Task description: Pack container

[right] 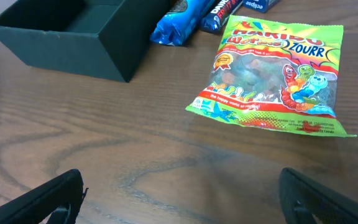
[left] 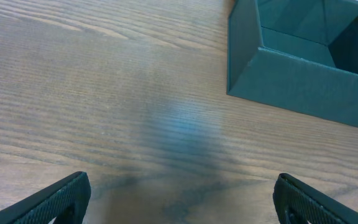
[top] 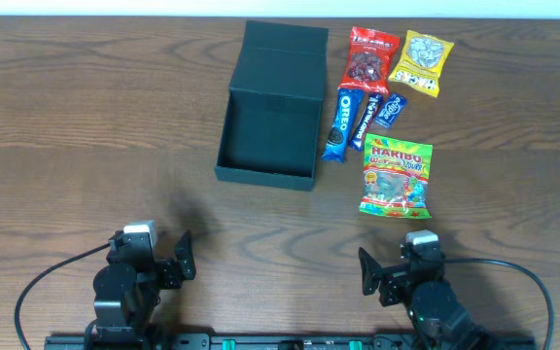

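The container [top: 263,176] sat mid-table [top: 66,146] toward the far edge, lid flipped back and cavity upward for loading, with snack packets [top: 397,179] staged beside it toward the right edge, while the left end effector [left: 180,196] and right end effector [right: 180,193] sat near the near edge, fingers spread, holding nothing.

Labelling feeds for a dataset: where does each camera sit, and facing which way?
Overhead: above the table, looking straight down; container, Haribo bag, left arm, right arm.
Left wrist: low, facing the container's corner; left fingers at bottom.
Right wrist: low, facing the Haribo bag; right fingers at bottom.
Shared: all three show the container.
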Motion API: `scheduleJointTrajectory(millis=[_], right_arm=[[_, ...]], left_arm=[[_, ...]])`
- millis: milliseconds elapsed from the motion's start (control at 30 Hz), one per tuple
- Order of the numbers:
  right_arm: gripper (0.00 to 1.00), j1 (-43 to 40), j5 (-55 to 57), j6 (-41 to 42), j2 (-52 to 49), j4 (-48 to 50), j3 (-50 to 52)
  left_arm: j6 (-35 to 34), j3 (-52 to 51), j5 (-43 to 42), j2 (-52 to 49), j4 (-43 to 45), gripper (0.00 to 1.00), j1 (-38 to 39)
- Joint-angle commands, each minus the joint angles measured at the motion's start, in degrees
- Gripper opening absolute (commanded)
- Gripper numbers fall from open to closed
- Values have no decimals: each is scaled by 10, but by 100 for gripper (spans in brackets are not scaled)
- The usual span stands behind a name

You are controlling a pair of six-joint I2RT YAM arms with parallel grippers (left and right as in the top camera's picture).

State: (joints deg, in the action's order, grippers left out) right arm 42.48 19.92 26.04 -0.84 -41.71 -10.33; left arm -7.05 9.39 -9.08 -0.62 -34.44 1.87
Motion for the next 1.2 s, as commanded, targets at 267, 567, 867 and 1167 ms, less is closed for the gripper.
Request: scheduleJointTrajectory(millis=[267, 567, 867, 1167], right_arm=[[99, -5, 2, -9, 5, -1, 4], [99, -5, -157, 84, 5, 59, 4], [99, -5, -246, 202, 5, 108, 4], [99, -67, -229, 19, -49, 150, -72]], left_arm=[[2, -4, -10, 4, 2, 95, -3], [2, -4, -10, 4, 2, 95, -3], [2, -4, -10, 4, 2, 95, -3], [2, -4, -10, 4, 2, 95, -3]])
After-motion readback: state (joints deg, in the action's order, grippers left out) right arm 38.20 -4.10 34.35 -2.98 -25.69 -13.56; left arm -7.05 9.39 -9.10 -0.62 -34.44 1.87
